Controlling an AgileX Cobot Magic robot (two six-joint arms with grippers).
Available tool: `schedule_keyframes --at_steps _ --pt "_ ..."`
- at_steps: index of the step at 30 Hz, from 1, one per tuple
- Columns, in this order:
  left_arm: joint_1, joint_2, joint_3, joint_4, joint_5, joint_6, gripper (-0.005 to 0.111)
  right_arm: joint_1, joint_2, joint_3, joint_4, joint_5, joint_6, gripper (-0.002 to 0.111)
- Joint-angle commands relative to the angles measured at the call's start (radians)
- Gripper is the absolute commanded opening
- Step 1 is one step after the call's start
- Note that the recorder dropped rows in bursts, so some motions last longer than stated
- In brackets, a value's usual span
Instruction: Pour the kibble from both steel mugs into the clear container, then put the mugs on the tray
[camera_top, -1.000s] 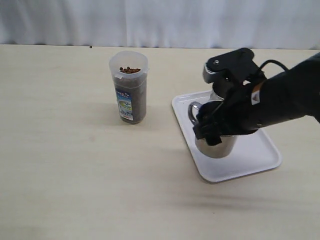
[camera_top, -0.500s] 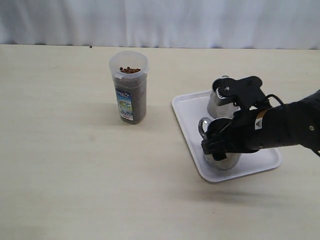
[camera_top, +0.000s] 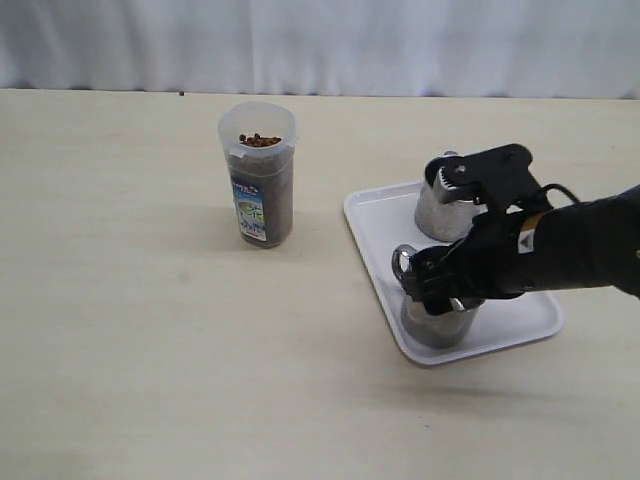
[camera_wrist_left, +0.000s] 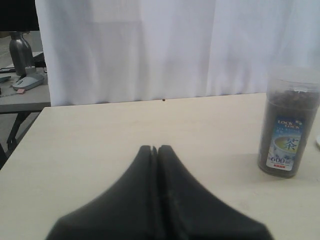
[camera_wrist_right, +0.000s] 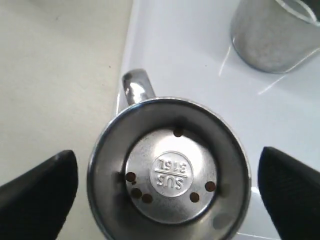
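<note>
The mug (camera_wrist_right: 169, 175) stood upright on the tray (camera_wrist_right: 190, 55), straight below the right gripper (camera_wrist_right: 165, 195), centred between its wide-spread fingers, apparently touching neither.

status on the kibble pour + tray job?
Done: kibble sits in the clear container, and the far mug stands on the tray. In hand: the near mug sits on the tray too, right gripper above it with jaws open, clear of its sides. Left: probably just pulling the arm away; a few pellets lie in that mug.
</note>
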Motion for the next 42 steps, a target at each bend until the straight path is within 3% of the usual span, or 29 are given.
schedule_keyframes --at_steps 1,3,5,6,7,8,9,22,24,31,34,38,39,42 --pt "-0.006 -0.003 0.003 0.003 -0.013 -0.007 0.000 0.002 -0.227 -0.001 0.043 0.128 -0.004 0.098" --pt "-0.006 -0.003 0.003 0.003 -0.013 -0.007 0.000 0.002 -0.401 0.029 0.076 0.180 -0.004 0.094" --pt "-0.006 -0.003 0.003 0.003 -0.013 -0.007 0.000 0.002 -0.581 0.109 0.089 0.179 0.001 0.072" --pt "-0.006 -0.003 0.003 0.003 -0.013 -0.007 0.000 0.002 -0.695 0.172 0.113 0.121 0.031 0.051" --pt "-0.006 -0.003 0.003 0.003 -0.013 -0.007 0.000 0.002 -0.755 0.202 0.135 0.091 0.036 0.037" --pt "-0.006 -0.003 0.003 0.003 -0.013 -0.007 0.000 0.002 -0.871 0.243 0.148 0.067 0.036 0.014" --pt "-0.006 -0.003 0.003 0.003 -0.013 -0.007 0.000 0.002 -0.943 0.261 0.151 0.059 0.036 0.005" --pt "-0.006 -0.003 0.003 0.003 -0.013 -0.007 0.000 -0.005 -1.463 0.284 0.156 0.052 0.036 0.005" --pt "-0.006 -0.003 0.003 0.003 -0.013 -0.007 0.000 -0.068 -1.500 0.284 0.198 0.053 0.036 0.005" --pt "-0.006 -0.003 0.003 0.003 -0.013 -0.007 0.000 -0.509 -1.500 0.282 0.260 0.049 0.036 0.005" --pt "-0.006 -0.003 0.003 0.003 -0.013 -0.007 0.000 -0.573 -1.500 0.306 0.258 0.006 0.036 0.005" --pt "-0.006 -0.003 0.003 0.003 -0.013 -0.007 0.000 -0.580 -1.500 0.485 0.235 -0.210 0.036 0.005" --pt "-0.006 -0.003 0.003 0.003 -0.013 -0.007 0.000 -0.580 -1.500 0.565 0.148 -0.267 0.036 0.005" --pt "-0.006 -0.003 0.003 0.003 -0.013 -0.007 0.000 -0.580 -1.500 0.637 0.028 -0.185 0.036 0.005"
